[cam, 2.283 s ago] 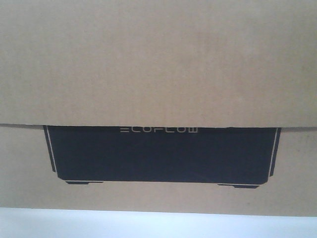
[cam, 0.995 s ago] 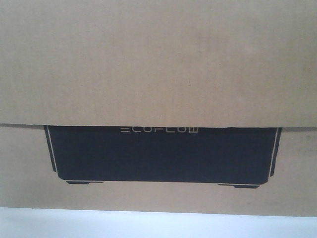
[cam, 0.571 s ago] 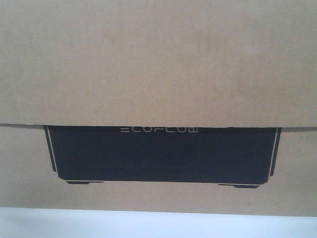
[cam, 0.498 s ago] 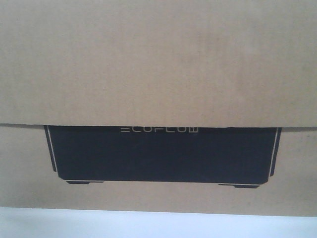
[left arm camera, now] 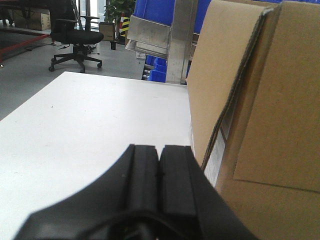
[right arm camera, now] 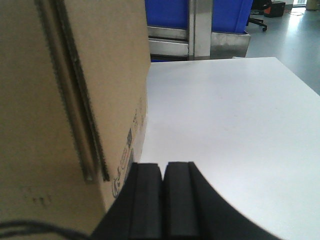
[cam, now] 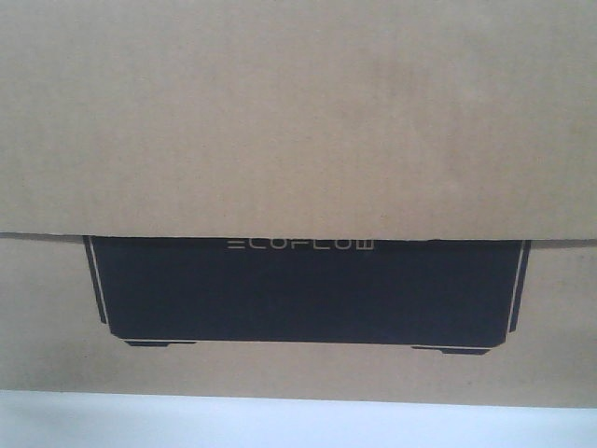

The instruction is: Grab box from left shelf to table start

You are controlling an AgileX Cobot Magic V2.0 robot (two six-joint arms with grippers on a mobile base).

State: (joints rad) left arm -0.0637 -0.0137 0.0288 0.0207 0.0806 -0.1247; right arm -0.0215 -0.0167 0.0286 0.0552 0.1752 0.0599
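The left gripper [left arm camera: 159, 172] and right gripper [right arm camera: 164, 192] were each pressed fully together, holding nothing, flanking the box [cam: 298, 121] (brown carton, black ECOFLOW panel), which stood on the white tabletop [right arm camera: 225, 115].

the box [cam: 298, 121] overflows the front view on three sides, hiding everything behind it except a strip of table [cam: 298, 427]. its printed side labels [right arm camera: 131, 135] are too small to read. the shelf [right arm camera: 200, 40] is cut off by the top edge of the wrist views.
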